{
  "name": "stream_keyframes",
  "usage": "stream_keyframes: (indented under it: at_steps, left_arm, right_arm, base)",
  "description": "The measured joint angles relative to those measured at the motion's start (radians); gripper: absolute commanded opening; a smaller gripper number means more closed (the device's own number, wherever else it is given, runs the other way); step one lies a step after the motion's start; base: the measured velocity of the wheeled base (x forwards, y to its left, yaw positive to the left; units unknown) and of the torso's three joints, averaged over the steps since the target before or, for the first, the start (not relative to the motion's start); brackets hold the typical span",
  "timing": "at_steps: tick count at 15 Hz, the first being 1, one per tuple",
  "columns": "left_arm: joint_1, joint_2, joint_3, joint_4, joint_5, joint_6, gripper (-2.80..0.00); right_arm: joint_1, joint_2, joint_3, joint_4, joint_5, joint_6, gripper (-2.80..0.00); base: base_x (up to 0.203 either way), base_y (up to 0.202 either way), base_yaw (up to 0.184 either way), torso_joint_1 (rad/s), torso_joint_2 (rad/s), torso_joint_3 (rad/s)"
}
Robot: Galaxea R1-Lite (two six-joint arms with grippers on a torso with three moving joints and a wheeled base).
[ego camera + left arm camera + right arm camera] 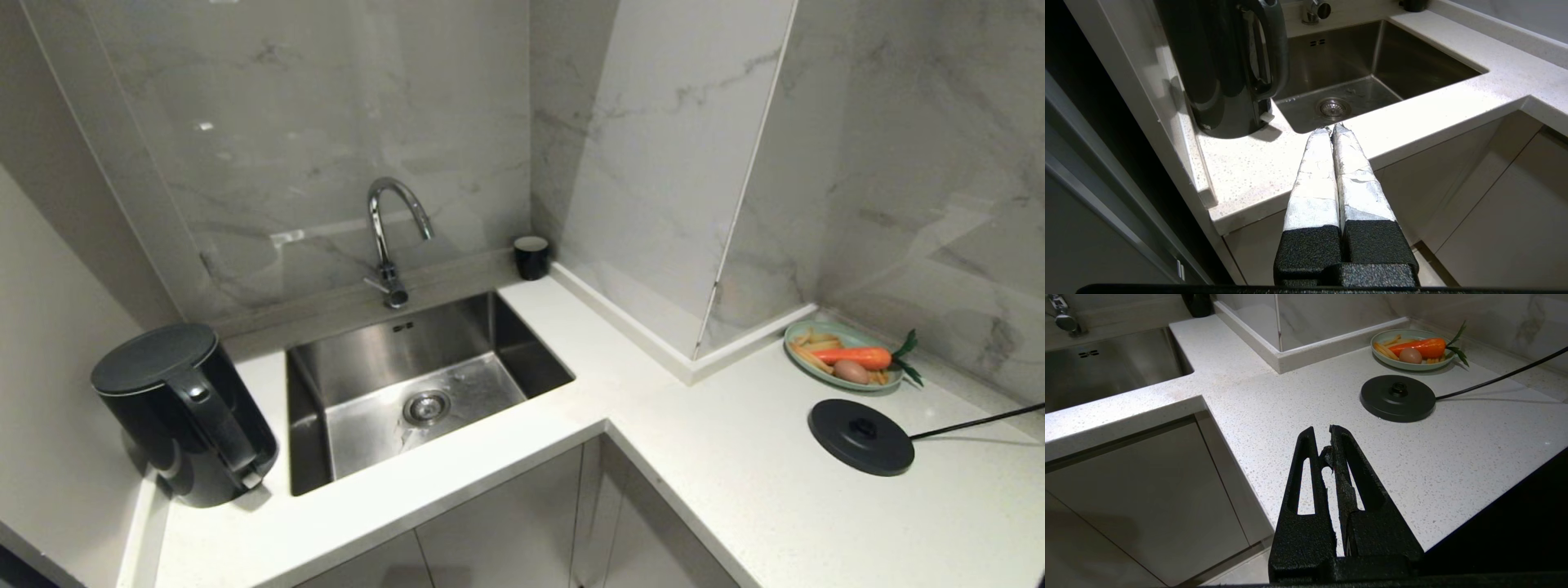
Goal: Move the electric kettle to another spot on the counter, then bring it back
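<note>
The electric kettle [184,412], tall and glossy black with a flat lid and a loop handle, stands upright at the far left end of the white speckled counter [735,490], left of the sink. In the left wrist view the kettle [1224,69] is ahead and off to one side of my left gripper [1333,127]. That gripper is shut and empty, hovering in front of the counter [1249,163] edge. My right gripper [1322,430] is shut and empty too, above the counter's [1290,396] other wing. Neither arm shows in the head view.
A steel sink [424,384] with a tap [388,237] lies between the two counter wings. A small black cup [531,256] sits in the back corner. On the right are a flat black base disc [861,435] with a cord and a plate of vegetables [845,355]. Cabinet doors stand below.
</note>
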Motion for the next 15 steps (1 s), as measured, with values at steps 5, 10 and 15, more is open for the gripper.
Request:
stream_keyframes:
  at_steps: [5,10,15]
  left_arm:
    - [-0.001,0.000,0.000,0.000,-0.002,-0.004,-2.80]
    - [-0.001,0.000,0.000,0.002,-0.002,-0.005,-2.80]
    - [-0.002,0.000,-0.002,0.003,-0.002,-0.018,-2.80]
  right_arm:
    - [0.000,0.000,0.000,0.000,0.000,0.000,-2.80]
    - [0.000,0.000,0.000,0.000,0.000,0.000,-2.80]
    - [0.000,0.000,0.000,0.000,0.000,0.000,-2.80]
  base:
    - [0.000,0.000,0.000,0.000,0.00,0.000]
    - [0.000,0.000,0.000,0.000,0.00,0.000]
    - [0.000,0.000,0.000,0.000,0.00,0.000]
